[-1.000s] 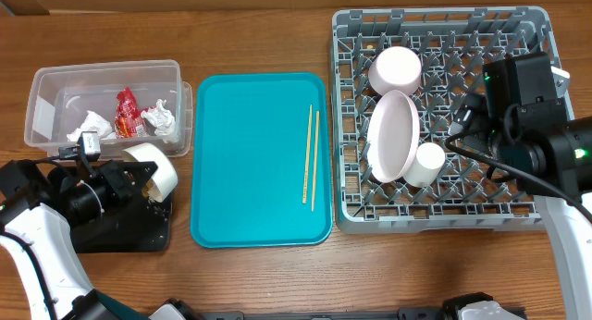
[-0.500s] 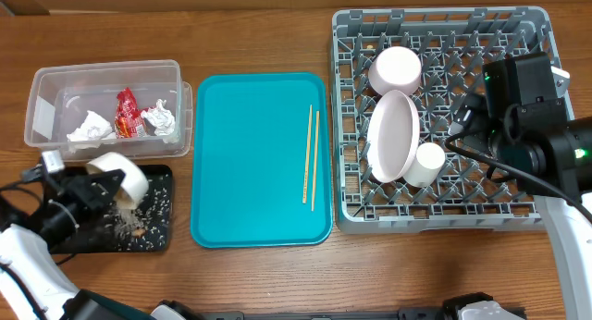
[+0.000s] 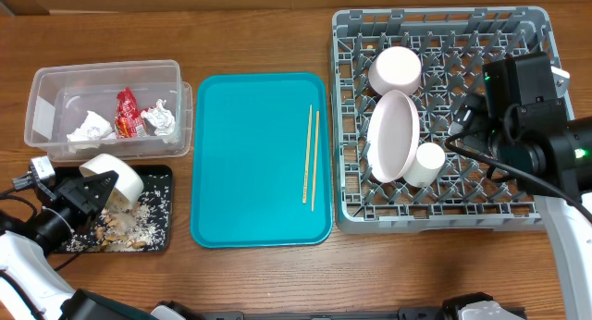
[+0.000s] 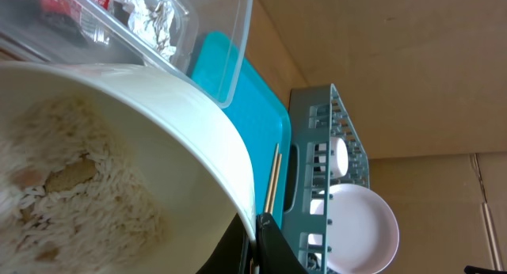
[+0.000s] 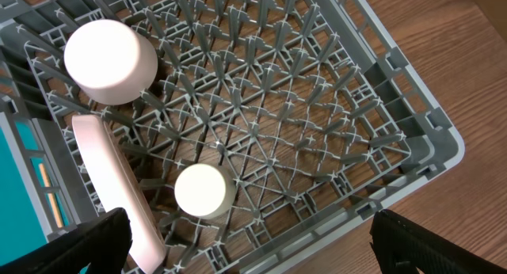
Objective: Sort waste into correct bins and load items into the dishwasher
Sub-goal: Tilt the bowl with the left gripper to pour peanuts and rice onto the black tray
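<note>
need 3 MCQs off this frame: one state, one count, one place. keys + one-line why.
1. The held bowl in the left gripper is:
A) upright and level
B) tipped, food scraps spilling onto the black tray
C) flat upside down

2. Dishes in the dish rack:
A) one
B) three
C) five

3. The chopsticks lie:
A) on the black tray
B) in the dish rack
C) on the teal tray

Key:
1 B: overhead shows it turned on its side, with scraps piled below its mouth.
2 B: a racked bowl, a plate and a cup.
3 C: they lie side by side on the tray's right part.
</note>
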Tool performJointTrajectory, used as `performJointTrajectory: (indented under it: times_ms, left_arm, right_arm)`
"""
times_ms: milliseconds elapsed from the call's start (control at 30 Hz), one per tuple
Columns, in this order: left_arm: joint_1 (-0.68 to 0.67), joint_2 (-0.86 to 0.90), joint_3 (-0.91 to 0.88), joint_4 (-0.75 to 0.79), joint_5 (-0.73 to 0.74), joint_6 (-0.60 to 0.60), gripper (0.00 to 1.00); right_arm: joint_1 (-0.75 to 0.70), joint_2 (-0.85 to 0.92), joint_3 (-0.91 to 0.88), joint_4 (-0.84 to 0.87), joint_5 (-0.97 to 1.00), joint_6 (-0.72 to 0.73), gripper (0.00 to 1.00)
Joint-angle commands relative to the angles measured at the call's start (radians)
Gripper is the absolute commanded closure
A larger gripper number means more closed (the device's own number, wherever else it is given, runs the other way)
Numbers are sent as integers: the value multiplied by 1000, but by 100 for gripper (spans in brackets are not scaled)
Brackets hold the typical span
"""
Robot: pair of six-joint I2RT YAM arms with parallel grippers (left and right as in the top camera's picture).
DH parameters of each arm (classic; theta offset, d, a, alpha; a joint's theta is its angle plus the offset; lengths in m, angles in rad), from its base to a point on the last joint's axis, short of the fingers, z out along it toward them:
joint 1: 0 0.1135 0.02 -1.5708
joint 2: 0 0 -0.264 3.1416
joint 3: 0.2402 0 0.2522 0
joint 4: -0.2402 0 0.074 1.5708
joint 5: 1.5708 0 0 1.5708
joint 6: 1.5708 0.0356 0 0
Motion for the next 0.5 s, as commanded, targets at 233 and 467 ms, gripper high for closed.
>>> performJointTrajectory:
  times_ms: [233,467]
  left_arm:
    - [6,-18,-5,44,70,19,96]
    - [6,-18,-5,94,57,-28,96]
  right_arm:
    - [-3,2,19,6,-1,-11,0]
    - [-3,3,19,6,-1,-11,0]
